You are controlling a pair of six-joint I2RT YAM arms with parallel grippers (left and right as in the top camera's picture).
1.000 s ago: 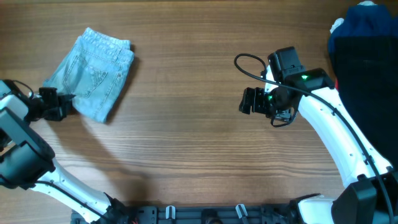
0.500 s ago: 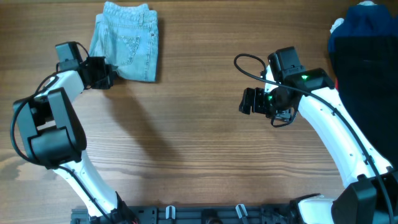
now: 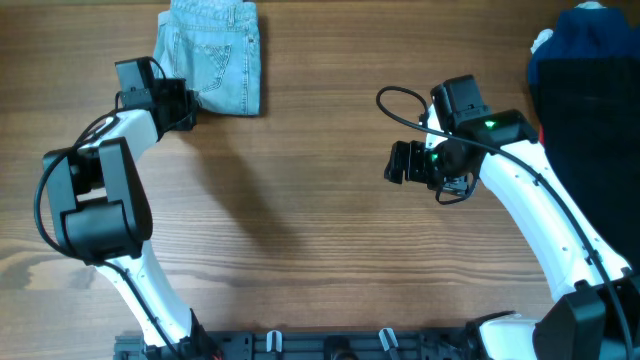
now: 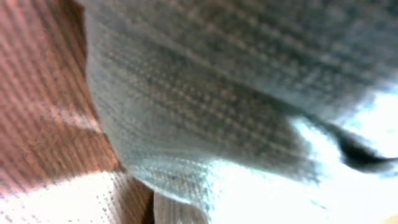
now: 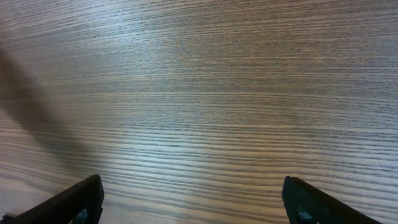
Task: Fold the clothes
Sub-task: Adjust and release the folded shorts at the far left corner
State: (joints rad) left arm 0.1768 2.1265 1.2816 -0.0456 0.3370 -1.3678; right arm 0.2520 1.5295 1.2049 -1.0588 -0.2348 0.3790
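Lying at the far edge of the desk, the denim shorts are folded, their near corner pinched by the left fingers. The grip is best eased off low, so no layer is dragged open. The right fingers are spread wide, empty.

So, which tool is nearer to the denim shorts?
Left. The left tool is at the edge of the denim shorts; the right tool is far off, over bare table.

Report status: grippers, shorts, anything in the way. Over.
Left gripper clamped on denim shorts corner, far left side. Right gripper open over bare table. Nothing in the way.
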